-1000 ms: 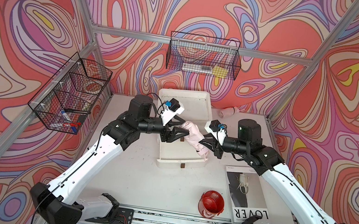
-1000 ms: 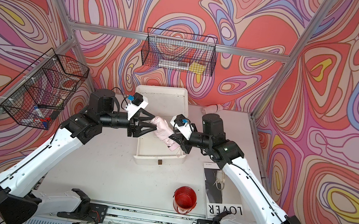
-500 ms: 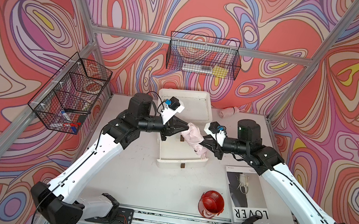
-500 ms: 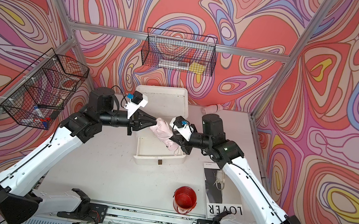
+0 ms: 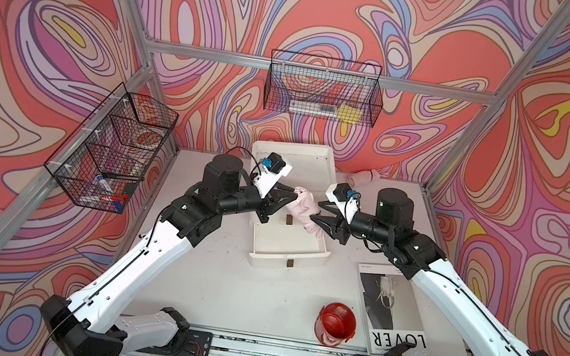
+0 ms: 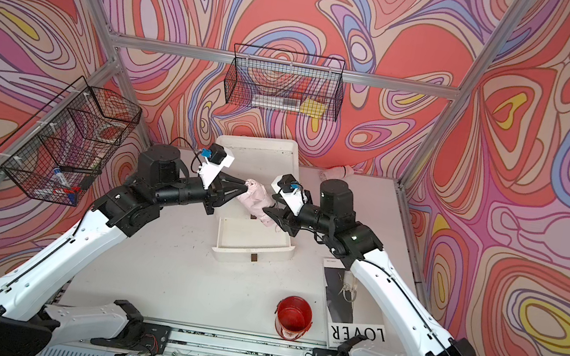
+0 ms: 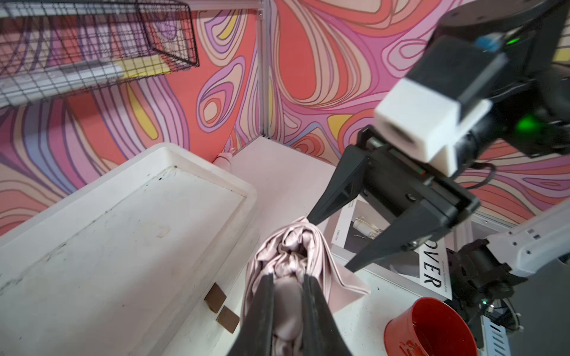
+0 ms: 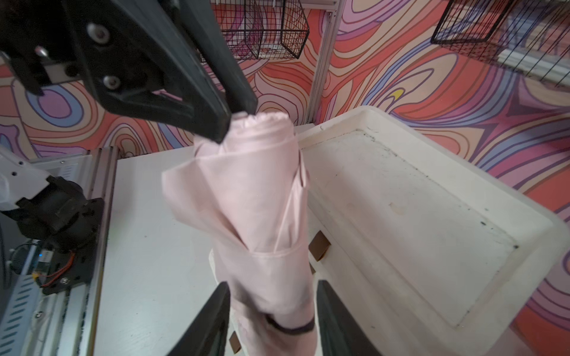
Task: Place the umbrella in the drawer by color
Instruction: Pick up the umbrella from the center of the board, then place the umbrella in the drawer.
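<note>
Since one second ago the grip is changing sides: above the open white drawer (image 5: 287,258), the folded pink umbrella (image 5: 300,208) is hanging tilted in the air. The left gripper (image 7: 287,279), spread before, is now pinching one end of it, and the right gripper (image 8: 273,286) is standing with jaws spread around the other end — not squeezing it anymore.

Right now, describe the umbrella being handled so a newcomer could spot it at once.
Find the white drawer unit at the back centre of the table, one drawer pulled out. Above that drawer hangs a folded pale pink umbrella, pinched at one end by the left gripper. Unlike the pink bundle lying farther back, it is held in the air.
</note>
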Motion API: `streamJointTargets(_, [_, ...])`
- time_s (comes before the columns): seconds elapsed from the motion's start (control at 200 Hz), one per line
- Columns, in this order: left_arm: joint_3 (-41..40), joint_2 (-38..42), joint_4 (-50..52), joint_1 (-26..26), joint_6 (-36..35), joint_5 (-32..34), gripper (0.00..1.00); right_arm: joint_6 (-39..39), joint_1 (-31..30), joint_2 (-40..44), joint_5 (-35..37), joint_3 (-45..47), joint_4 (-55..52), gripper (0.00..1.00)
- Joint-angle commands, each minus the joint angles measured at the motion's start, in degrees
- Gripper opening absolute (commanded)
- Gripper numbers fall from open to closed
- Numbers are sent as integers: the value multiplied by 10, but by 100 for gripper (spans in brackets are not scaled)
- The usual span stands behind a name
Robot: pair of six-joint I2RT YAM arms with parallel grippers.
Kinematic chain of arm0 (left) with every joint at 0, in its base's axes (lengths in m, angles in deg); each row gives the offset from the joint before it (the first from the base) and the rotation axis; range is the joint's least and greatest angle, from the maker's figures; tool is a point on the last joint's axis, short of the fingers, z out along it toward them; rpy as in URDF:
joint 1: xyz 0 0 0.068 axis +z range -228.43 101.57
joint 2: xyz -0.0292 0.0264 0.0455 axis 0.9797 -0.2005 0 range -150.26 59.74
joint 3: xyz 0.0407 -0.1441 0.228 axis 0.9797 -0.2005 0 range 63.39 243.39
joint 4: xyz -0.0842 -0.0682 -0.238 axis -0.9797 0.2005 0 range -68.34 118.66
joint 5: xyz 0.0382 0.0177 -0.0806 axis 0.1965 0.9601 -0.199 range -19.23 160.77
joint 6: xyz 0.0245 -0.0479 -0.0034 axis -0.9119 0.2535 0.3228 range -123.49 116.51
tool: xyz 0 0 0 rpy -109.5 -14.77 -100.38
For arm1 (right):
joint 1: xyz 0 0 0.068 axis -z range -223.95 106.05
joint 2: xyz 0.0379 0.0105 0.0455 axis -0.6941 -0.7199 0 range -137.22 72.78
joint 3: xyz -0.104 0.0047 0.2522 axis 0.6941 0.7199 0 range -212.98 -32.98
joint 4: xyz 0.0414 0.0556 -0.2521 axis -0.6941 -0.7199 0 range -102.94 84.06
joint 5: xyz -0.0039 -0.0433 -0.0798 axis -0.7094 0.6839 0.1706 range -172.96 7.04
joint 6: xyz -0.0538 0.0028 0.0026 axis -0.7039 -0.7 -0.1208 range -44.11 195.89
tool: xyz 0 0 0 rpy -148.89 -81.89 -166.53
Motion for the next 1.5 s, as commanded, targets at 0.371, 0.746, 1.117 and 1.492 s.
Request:
streamJointTargets(0.371, [-162, 17, -131, -61, 208, 237, 0, 149, -4, 62, 139, 97, 34, 60])
streamJointTargets(0.746, [-240, -77, -285, -108, 304, 255, 0, 213, -4, 100, 150, 182, 122, 62])
streamJointTargets(1.117, [-231, -124, -230, -118, 382, 267, 25, 242, -4, 88, 260, 201, 144, 73])
streamJointTargets(1.492, [-56, -43, 7, -118, 265, 276, 92, 316, 54, 18, 396, 205, 188, 84])
